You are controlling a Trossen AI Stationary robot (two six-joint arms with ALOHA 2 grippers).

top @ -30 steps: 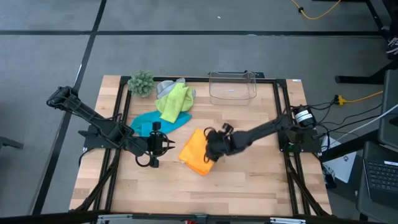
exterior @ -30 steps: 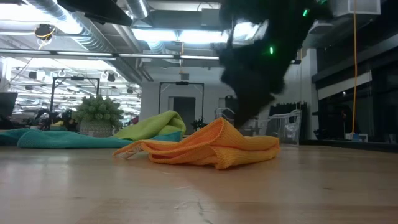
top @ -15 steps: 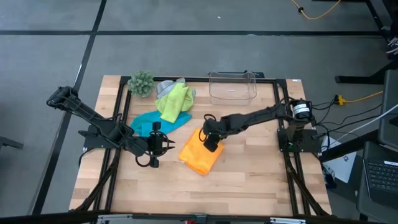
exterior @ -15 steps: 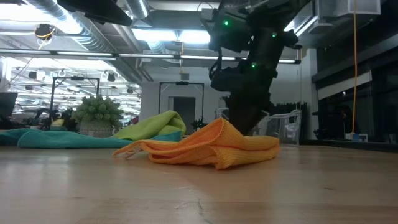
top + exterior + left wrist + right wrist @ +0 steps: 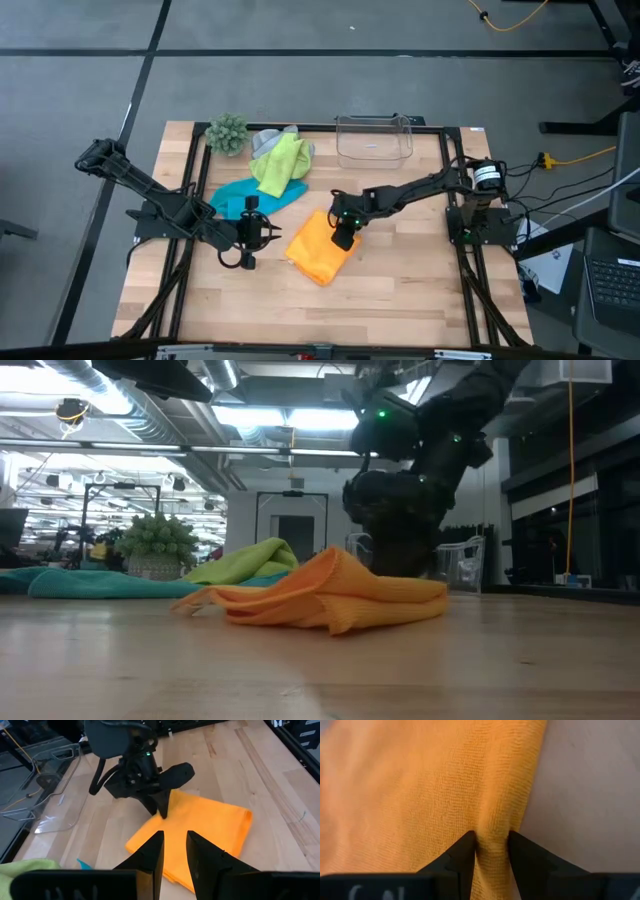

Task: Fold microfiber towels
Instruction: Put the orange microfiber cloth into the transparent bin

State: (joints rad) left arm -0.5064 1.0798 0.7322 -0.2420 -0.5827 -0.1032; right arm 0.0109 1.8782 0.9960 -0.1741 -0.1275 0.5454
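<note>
The orange towel (image 5: 316, 253) lies folded over in a low heap on the wooden table's middle (image 5: 330, 598). My right gripper (image 5: 343, 238) stands on the towel's right side, tipped steeply down and part open around its edge; in the low view the heap hides its fingertips. My left gripper (image 5: 264, 233) hovers to the towel's left, its fingers (image 5: 150, 852) a narrow gap apart with nothing between them. The turquoise towel (image 5: 243, 196) lies flat at the back left. The lime green towel (image 5: 280, 165) rests on it and on the grey one (image 5: 266, 140). My right gripper has a raised ridge of cloth at the orange towel's right edge (image 5: 493, 832) between its two fingers (image 5: 462, 854). It comes slanting down from the table's right. How many layers it has does not show. The towel stays on the table, slack.
A small green plant (image 5: 227, 132) stands at the far left corner and a clear plastic box (image 5: 374, 140) at the far edge, right of centre. Bare wood lies along the near edge (image 5: 330, 305).
My right gripper has sunk and tipped more steeply down, its part-open fingers now around the orange towel's edge. The towel's heap has shifted slightly toward the table's left, its raised fold leaning that way.
</note>
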